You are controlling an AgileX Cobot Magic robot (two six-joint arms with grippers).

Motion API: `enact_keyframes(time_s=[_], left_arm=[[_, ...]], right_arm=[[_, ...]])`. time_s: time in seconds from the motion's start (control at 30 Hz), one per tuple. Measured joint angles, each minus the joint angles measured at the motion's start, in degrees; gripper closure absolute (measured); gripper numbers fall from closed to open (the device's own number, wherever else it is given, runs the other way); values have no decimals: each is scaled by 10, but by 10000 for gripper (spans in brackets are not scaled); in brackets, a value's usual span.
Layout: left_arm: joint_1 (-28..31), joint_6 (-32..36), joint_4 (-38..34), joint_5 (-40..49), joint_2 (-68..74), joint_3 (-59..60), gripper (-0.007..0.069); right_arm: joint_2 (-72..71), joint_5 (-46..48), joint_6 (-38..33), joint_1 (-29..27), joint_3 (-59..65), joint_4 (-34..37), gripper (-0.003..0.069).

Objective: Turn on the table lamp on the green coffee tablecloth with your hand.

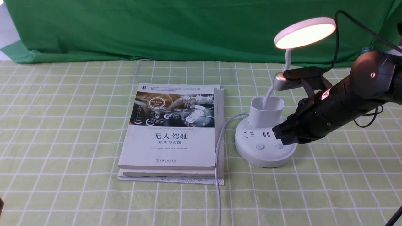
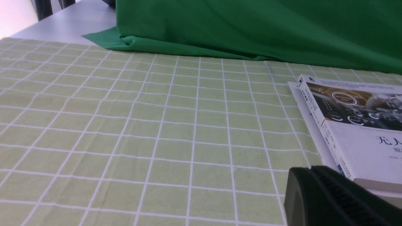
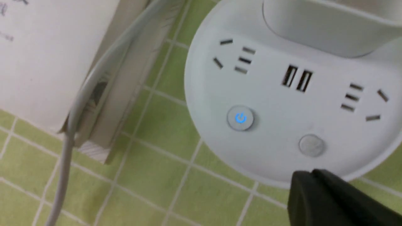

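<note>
The table lamp stands on the green coffee tablecloth (image 1: 62,125) at the right. Its disc head (image 1: 304,33) glows warm white above the cup holder (image 1: 266,111) and round base (image 1: 265,153). My right gripper (image 1: 278,133), the hand, is shut and empty, its black tip just over the base's right rim beside the right button (image 1: 279,146). In the right wrist view the tip (image 3: 309,175) sits close to the plain button (image 3: 311,145); the other button (image 3: 240,118) shows a blue power light. My left gripper (image 2: 309,171) is shut and empty, held well above the cloth beside the books.
Two stacked books (image 1: 172,125) lie left of the lamp and also show in the left wrist view (image 2: 355,125). The lamp's white cable (image 1: 218,163) runs along their right edge to the front. A dark green backdrop cloth (image 1: 157,28) hangs behind.
</note>
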Motion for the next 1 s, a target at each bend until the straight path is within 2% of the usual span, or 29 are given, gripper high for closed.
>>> enact_keyframes(time_s=[0.23, 0.43, 0.57, 0.77, 1.0], left_arm=[[0, 0, 0, 0, 0, 0, 622], [0, 0, 0, 0, 0, 0, 622], [0, 0, 0, 0, 0, 0, 622], [0, 0, 0, 0, 0, 0, 622], [0, 0, 0, 0, 0, 0, 622]], right_arm=[[-88, 14, 17, 7, 68, -2, 624], [-237, 13, 62, 25, 183, -4, 624], [-344, 65, 97, 27, 245, -4, 622], [-467, 111, 119, 27, 261, -4, 606], [-558, 64, 117, 27, 274, -34, 620]])
